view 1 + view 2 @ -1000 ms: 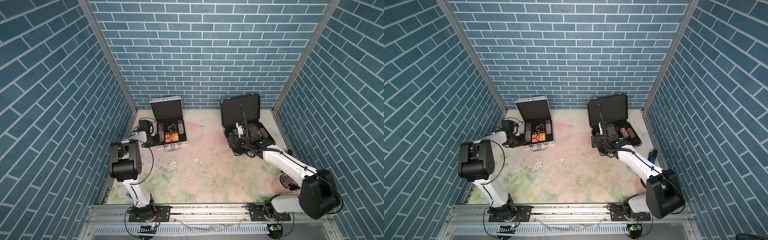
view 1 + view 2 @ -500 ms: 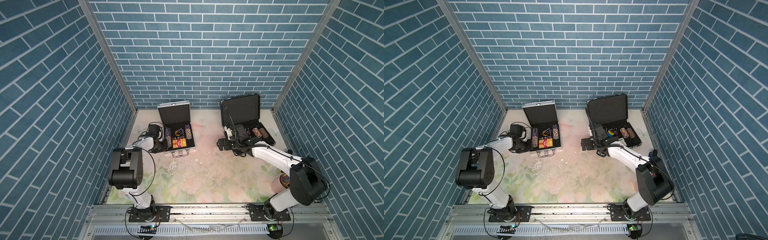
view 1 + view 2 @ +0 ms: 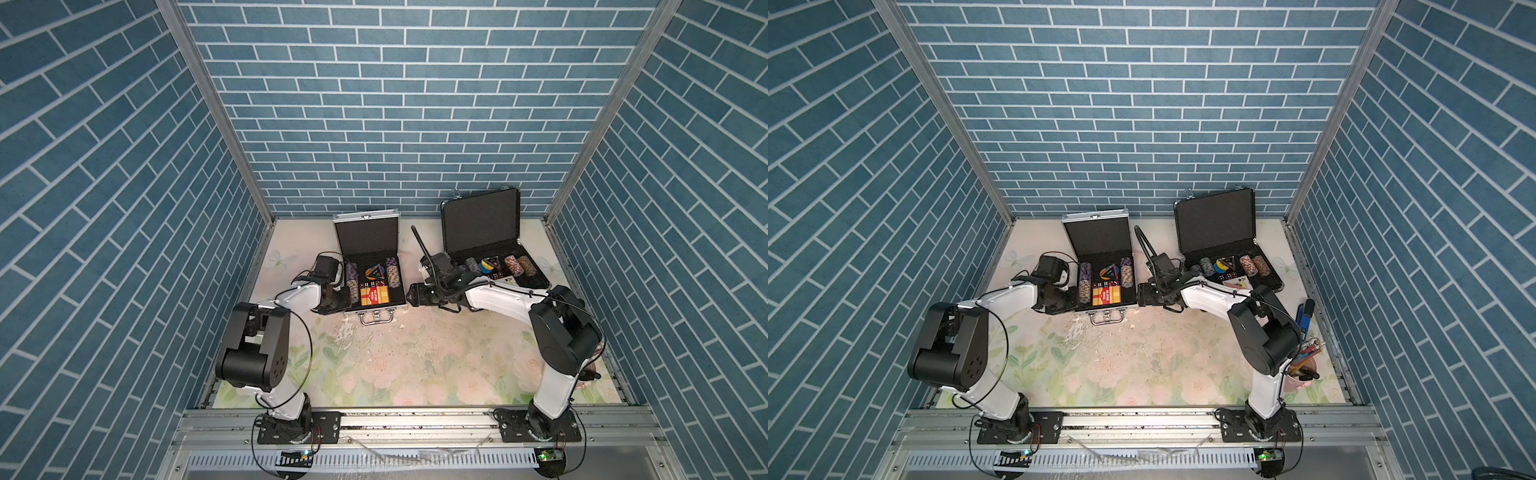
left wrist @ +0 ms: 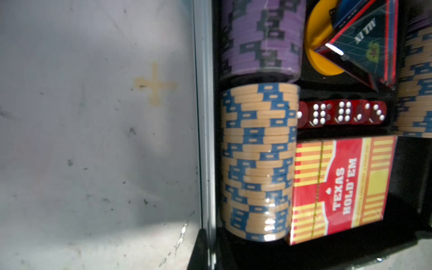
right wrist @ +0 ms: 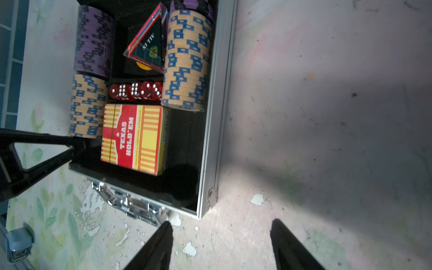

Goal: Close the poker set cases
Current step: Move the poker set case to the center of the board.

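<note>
Both poker set cases stand open, lids upright. The smaller silver case [image 3: 365,237] [image 3: 1098,235] holds chip rows, red dice and a card box. Further right at the back is the larger black case [image 3: 480,220] [image 3: 1214,224]. My left gripper [image 3: 332,299] [image 5: 74,145] is shut, its tip against the silver case's left wall near the front corner. The left wrist view shows that silver rim [image 4: 205,117] close up. My right gripper [image 3: 411,297] [image 5: 222,222] is open and empty, low over the mat just off the case's right front corner [image 5: 208,205].
A pink cup of pens [image 3: 1302,370] stands at the front right beside the right arm's base, with a blue object [image 3: 1304,316] behind it. The flowered mat has flaked patches [image 3: 353,332] in front of the silver case. Blue brick walls enclose three sides.
The silver case has slid to the right with my left gripper against it. My right arm has swung left from the black case to the silver case's right front corner, its jaws narrowing.
</note>
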Controlling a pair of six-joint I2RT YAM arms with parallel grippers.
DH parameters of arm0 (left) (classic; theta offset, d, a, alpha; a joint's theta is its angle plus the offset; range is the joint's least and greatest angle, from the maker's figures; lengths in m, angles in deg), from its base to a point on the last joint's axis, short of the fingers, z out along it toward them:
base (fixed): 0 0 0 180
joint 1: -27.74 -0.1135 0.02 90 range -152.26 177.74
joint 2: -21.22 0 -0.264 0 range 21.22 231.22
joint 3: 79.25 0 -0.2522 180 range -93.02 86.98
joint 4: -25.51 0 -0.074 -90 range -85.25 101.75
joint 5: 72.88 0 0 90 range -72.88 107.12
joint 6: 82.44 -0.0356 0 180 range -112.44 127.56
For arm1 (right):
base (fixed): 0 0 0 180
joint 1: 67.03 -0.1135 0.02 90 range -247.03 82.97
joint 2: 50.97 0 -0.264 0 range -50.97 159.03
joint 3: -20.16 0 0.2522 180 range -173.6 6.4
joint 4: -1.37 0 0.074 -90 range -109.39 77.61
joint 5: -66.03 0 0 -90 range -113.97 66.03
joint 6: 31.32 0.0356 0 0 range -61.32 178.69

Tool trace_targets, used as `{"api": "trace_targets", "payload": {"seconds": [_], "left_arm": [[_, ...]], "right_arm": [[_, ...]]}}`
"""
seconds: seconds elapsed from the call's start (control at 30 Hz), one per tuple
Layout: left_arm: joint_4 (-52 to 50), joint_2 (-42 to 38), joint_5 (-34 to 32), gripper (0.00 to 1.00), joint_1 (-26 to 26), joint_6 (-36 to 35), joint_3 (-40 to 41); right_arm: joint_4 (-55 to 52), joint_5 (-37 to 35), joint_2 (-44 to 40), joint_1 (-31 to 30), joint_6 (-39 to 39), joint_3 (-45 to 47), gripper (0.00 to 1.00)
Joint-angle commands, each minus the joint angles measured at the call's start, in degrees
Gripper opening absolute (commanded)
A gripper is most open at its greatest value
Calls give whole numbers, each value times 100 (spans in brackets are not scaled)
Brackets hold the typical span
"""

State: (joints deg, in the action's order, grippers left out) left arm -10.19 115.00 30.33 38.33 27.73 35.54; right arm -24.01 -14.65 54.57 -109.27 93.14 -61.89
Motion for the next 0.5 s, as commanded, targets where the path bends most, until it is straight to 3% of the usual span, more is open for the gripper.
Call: {"api": "trace_targets", "payload": {"seconds": [0.0, 0.27, 0.47], "left_arm": [[-708, 429, 651, 0, 346, 49, 474], [-633, 364, 682, 0, 574, 155, 574], [-637, 277, 774, 0, 701, 252, 786]], "right_arm": [[69, -113, 250, -12, 363, -243, 60], [-164, -189, 603, -41, 530, -344, 47], [-560, -287, 390, -74, 851, 97, 27]]}}
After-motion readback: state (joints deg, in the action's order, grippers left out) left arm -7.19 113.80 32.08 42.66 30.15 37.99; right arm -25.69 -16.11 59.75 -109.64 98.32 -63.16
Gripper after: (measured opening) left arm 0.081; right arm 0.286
